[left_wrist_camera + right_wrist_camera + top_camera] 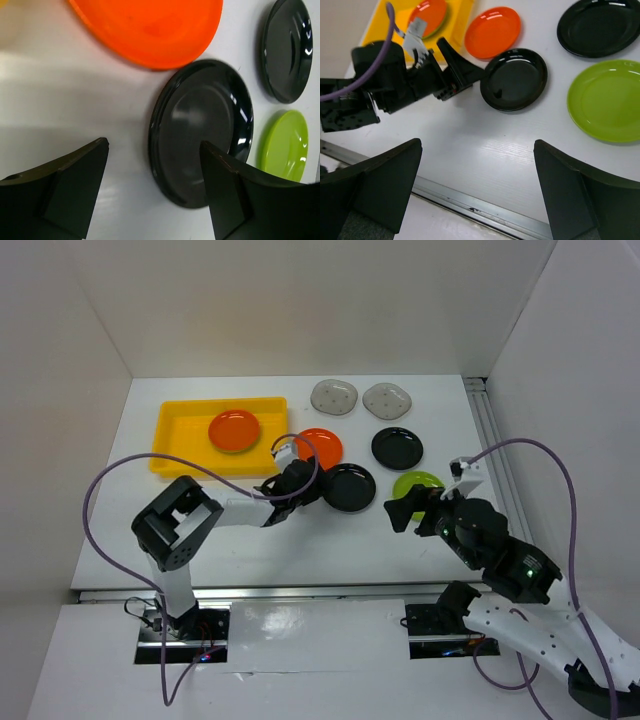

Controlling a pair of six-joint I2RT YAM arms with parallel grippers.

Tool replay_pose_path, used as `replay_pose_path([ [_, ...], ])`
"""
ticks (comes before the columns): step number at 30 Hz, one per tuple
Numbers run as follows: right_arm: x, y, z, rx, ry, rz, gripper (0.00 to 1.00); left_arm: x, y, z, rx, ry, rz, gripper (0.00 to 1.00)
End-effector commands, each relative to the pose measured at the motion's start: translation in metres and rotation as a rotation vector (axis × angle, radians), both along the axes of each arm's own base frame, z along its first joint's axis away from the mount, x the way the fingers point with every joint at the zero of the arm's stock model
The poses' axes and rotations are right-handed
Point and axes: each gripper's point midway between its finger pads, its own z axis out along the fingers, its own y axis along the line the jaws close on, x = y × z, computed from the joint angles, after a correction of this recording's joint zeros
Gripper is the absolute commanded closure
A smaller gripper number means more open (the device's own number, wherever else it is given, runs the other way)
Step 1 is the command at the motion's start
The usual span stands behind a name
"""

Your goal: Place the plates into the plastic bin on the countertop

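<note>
Plastic bin (178,436) long axis left-right

Item 1, left arm (178,525): we log the elbow folded up well behind the pincer, with the forearm running out low and nearly level to it.
Item 2, left pincer (306,488) (154,150) (469,66): jaws parted, nothing between them. Its dark fingers (75,190) stand wide apart.
Item 3, right arm (505,565): we log it rising behind its pincer, wrist bent forward and downward.
Item 4, right pincer (405,508) (477,147): jaws spread wide, gripping nothing. Its fingers (380,185) frame either edge of its wrist view.
</note>
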Motion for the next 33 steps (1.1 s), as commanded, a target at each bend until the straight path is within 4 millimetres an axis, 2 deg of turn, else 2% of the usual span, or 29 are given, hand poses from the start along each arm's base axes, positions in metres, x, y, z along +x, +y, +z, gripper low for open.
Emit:
replay_pose_path([
  [1,0.017,0.007,-0.004,0.020,-0.012,-0.053,0.00,0.013,-0.012,-0.011,-0.007,0.017,-0.007,0.14],
  [3,0.019,0.015,-0.008,0.029,-0.010,-0.029,0.00,0.016,-0.009,-0.023,0.002,0.038,0.007,0.14],
  [7,0.021,0.025,-0.012,0.049,-0.003,-0.003,0.00,0.018,-0.013,-0.035,0.013,0.071,0.007,0.26],
  [8,0.021,0.025,-0.016,0.042,0.004,-0.003,0.00,0.018,-0.014,-0.035,0.003,0.075,0.016,0.36],
  [10,0.021,0.025,-0.016,0.042,0.004,-0.003,0.00,0.008,-0.008,-0.046,0.011,0.108,0.018,0.46],
  [12,0.021,0.025,-0.016,0.042,0.004,-0.003,0.00,0.007,-0.007,-0.044,-0.016,0.104,0.032,0.64],
  [15,0.020,0.027,-0.016,0.044,0.006,0.006,0.00,0.008,-0.008,-0.040,-0.029,0.099,0.037,0.80],
  [16,0.020,0.027,-0.012,0.051,0.000,0.006,0.00,0.006,-0.007,-0.043,-0.020,0.110,0.038,0.97],
  [18,0.020,0.027,-0.012,0.051,-0.001,0.006,0.00,0.005,-0.009,-0.038,-0.018,0.113,0.023,1.00],
  [20,0.020,0.026,-0.014,0.043,0.007,0.006,0.00,0.008,-0.011,-0.024,-0.026,0.094,0.016,1.00],
  [24,0.018,0.024,-0.015,0.042,0.008,0.006,0.00,0.005,-0.014,0.023,-0.072,0.015,-0.036,1.00],
  [25,0.018,0.024,-0.015,0.042,0.008,0.006,0.00,0.006,-0.014,0.051,-0.097,-0.015,-0.037,1.00],
  [26,0.018,0.024,-0.015,0.042,0.008,0.006,0.00,0.006,-0.010,0.063,-0.084,-0.026,-0.027,1.00],
  [27,0.018,0.022,-0.017,0.033,0.012,-0.003,0.00,0.004,-0.004,0.074,-0.057,-0.015,-0.009,1.00],
  [29,0.018,0.022,-0.013,0.040,0.006,-0.003,0.00,0.014,0.020,0.098,-0.030,-0.067,0.067,1.00],
  [30,0.018,0.022,-0.013,0.040,0.006,-0.003,0.00,0.018,0.029,0.122,-0.053,-0.107,0.096,1.00],
  [31,0.018,0.022,-0.013,0.040,0.006,-0.003,0.00,0.024,0.039,0.134,-0.067,-0.115,0.125,1.00],
  [32,0.019,0.023,-0.009,0.043,-0.008,0.000,0.00,0.034,0.067,0.134,-0.037,-0.094,0.191,1.00],
  [33,0.020,0.024,-0.013,0.041,-0.006,0.000,0.00,0.040,0.083,0.138,-0.043,-0.082,0.248,1.00],
])
